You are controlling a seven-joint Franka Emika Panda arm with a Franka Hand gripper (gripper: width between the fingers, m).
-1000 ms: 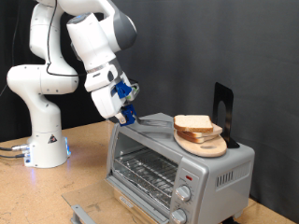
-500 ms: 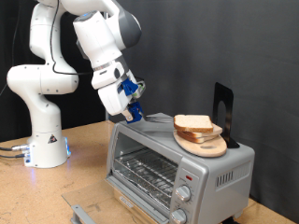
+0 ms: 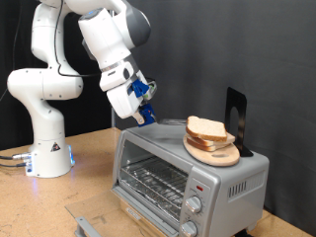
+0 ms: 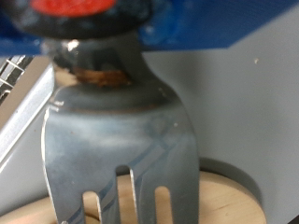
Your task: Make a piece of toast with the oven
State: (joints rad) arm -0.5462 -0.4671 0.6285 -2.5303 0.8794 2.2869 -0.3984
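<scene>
Bread, a piece of toast [image 3: 204, 127] with a tan crust, is lying on a round wooden board [image 3: 211, 150] that is sitting on top of the oven [image 3: 188, 176], towards the exterior view's right. A black upright object [image 3: 235, 118] is standing just behind the board. The oven door is hanging open, showing the wire rack [image 3: 153, 184] inside. The gripper [image 3: 145, 109] is hovering above the oven's top at its left end, apart from the toast, and is clamping a metal fork [image 4: 121, 140]; in the wrist view its tines are pointing towards the board's pale wood. The oven is resting on the wooden surface [image 3: 94, 168].
</scene>
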